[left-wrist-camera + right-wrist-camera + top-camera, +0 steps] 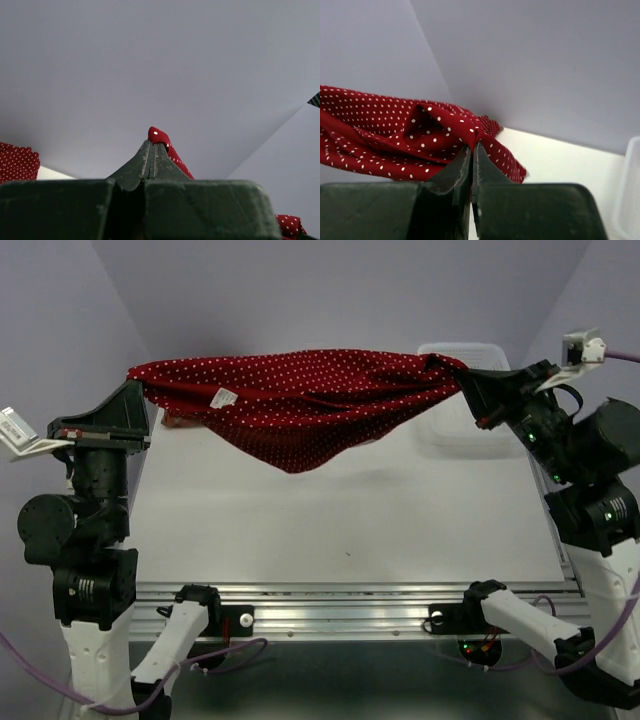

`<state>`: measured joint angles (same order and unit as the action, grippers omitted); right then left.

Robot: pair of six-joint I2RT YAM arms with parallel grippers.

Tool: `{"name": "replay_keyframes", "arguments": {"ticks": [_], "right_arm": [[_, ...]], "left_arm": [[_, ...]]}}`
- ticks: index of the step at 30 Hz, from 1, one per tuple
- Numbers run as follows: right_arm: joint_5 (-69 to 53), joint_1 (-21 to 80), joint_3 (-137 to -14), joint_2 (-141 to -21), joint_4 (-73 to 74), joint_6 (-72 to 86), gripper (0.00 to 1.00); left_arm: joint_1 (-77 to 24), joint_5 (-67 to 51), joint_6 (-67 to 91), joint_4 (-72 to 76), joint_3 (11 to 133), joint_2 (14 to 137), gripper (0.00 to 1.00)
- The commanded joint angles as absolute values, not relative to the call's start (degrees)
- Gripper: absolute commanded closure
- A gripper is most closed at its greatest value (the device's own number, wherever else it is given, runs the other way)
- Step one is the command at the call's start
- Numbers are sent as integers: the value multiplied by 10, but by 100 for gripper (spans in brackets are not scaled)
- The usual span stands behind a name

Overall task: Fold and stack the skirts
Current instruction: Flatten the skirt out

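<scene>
L claw (137, 390) & R claw (463, 376) each pinch one end of dotted skirt (300, 405) stretched above bench (350, 515); basket (490, 352) contents can't tell.

White basket (470, 348) partly behind the dotted skirt (300, 405) and right arm (560, 435); skirt's tag (222, 396) illegibly small.

Cameras: one overhead, two wrist-mounted.
Top view looks down from behind the arm bases (95, 635); wrist views sit close behind their fingers (132, 170), facing the walls (150, 60); all three share the dotted skirt (300, 405).
</scene>
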<state>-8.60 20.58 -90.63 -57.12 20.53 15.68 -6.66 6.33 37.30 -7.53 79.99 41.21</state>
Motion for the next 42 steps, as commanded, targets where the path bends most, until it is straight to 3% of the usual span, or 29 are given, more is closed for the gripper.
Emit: {"name": "replay_keyframes", "arguments": {"ticks": [1,8,13,14,15,17,18,19,20,21,22,28,34,38,42], "right_arm": [[-122,208,-861,-533,166,189,96],[-65,208,-841,-588,218,221,96],[-8,208,-826,-750,245,243,89],[-6,208,-834,-779,258,244,83],[-5,208,-845,-837,268,243,75],[-5,208,-873,-884,315,238,49],[-14,208,-897,-909,329,224,33],[-19,208,-899,-910,335,219,32],[-29,208,-890,-904,324,216,21],[-49,208,-853,-892,310,208,16],[-61,208,-827,-876,293,207,0],[-138,208,-617,-743,217,210,0],[-183,247,-462,-614,209,212,0],[-109,354,-444,-593,218,182,0],[34,424,-488,-661,235,162,0]], "left_arm": [[-66,72,374,-83,803,403,100],[-66,92,381,-105,775,492,100],[-65,80,387,-170,756,702,99],[-63,50,375,-188,759,732,81],[-63,38,369,-192,761,783,71],[-64,12,352,-192,756,814,56],[-64,7,344,-195,753,823,4],[-64,9,344,-194,746,820,1],[-65,14,340,-194,728,814,1],[-66,28,344,-194,716,792,1],[-68,31,349,-189,698,777,1],[-106,3,349,-192,545,675,1],[-232,-44,430,-193,390,596,1],[-289,-38,506,-199,291,546,1],[-323,-33,566,-190,237,496,1]]}}
